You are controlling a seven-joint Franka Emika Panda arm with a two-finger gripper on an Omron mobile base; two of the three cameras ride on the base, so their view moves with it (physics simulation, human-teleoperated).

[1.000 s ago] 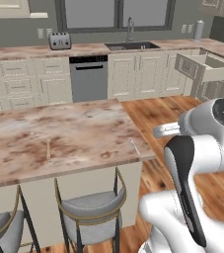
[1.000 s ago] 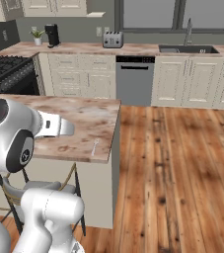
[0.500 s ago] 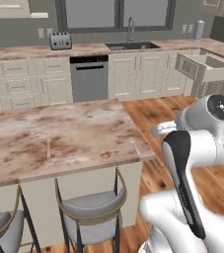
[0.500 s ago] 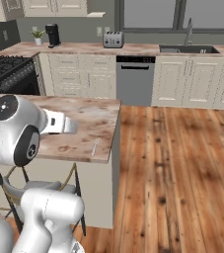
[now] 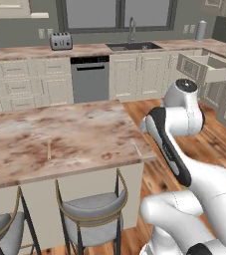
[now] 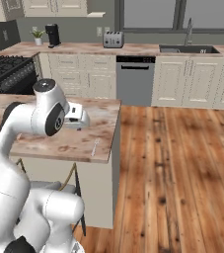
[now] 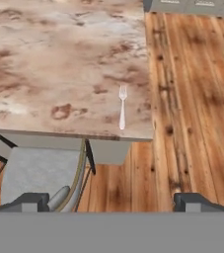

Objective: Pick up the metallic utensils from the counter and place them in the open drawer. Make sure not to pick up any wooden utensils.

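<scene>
A thin all-silver fork [image 7: 122, 107] lies on the beige marbled counter [image 7: 59, 74] close to its right corner, also seen as the fork [image 5: 135, 147] and the fork [image 6: 95, 147]. My gripper [image 7: 112, 201] hovers above and short of the counter edge, open, with nothing between its fingertips [image 7: 34, 201]. The pale wooden utensil [image 5: 49, 148] rests farther left on the counter [image 5: 74, 134]. The open cream drawer [image 5: 206, 67] juts out of the cabinets at the far right.
Grey-seated bar stools [image 5: 92, 211] stand under the counter's near edge, one stool [image 7: 39, 173] directly below the gripper. Wood floor [image 6: 182, 163] stretches to the right of the island. The sink counter [image 5: 129, 48] with a toaster [image 5: 61, 41] runs along the back wall.
The arm has swung, carrying the hand from beside the island towards its near right corner. The gripper stays open. The utensils have not moved.
</scene>
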